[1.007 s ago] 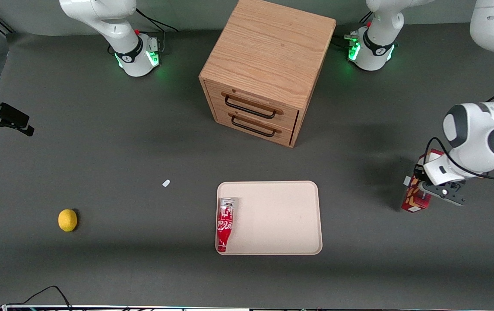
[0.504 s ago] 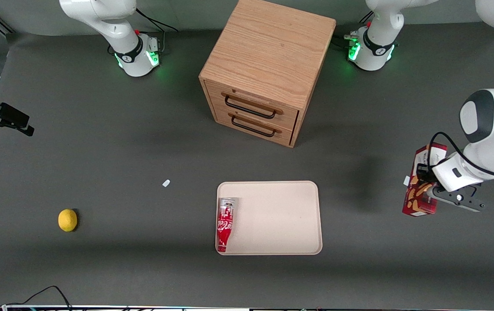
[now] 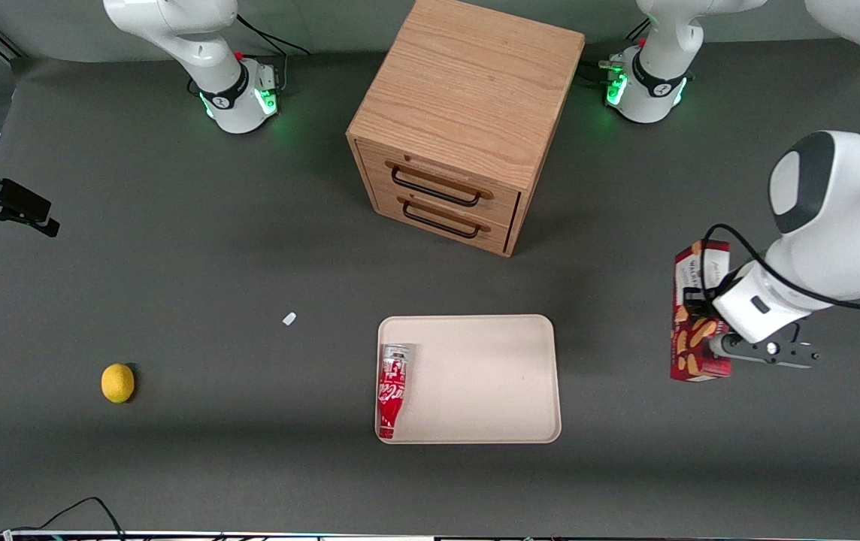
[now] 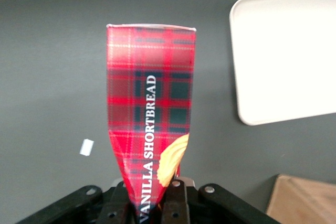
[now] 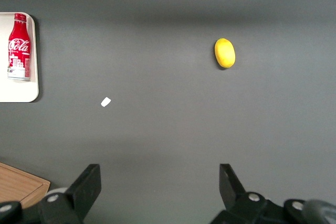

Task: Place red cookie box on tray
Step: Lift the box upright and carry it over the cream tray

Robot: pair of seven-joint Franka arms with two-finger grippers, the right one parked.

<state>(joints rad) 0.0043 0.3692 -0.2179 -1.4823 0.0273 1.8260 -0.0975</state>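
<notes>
While pinched at its cookie-pictured end between the fingers of the gripper (image 3: 710, 342), sits well apart from the tray (image 3: 490, 353): red cookie box (image 3: 689, 297), toward the working arm's end of the table (image 3: 174, 255), not over the tray at any point. Clamped on the box, those fingers, one on each broad face, with the carton narrowing where squeezed. In the left wrist view, same grip seen from the wrist: gripper (image 4: 157, 199) closed onto the red cookie box (image 4: 151, 93), carton stretching straight away from the fingers, white lettering VANILLA SHORTBREAD running along its length, a tan cookie printed close to the jaws, a pale edge at the free end. No part of the box touches the table. Beside the box in that view, a corner of the tray (image 4: 283, 51), bare and cream-coloured, plus a small white scrap (image 4: 86, 147) on the dark surface and a corner of the wooden cabinet (image 4: 302, 200). On the tray, lying flat along the edge toward the parked arm's end, a Coca-Cola bottle (image 3: 392, 391); rest of the tray bare. Farther from the front camera than the tray, the wooden cabinet (image 3: 467, 98) with both drawers closed. Toward the parked arm's end, the small white scrap (image 3: 289, 318) and, farther along, a lemon (image 3: 117, 383)
</notes>
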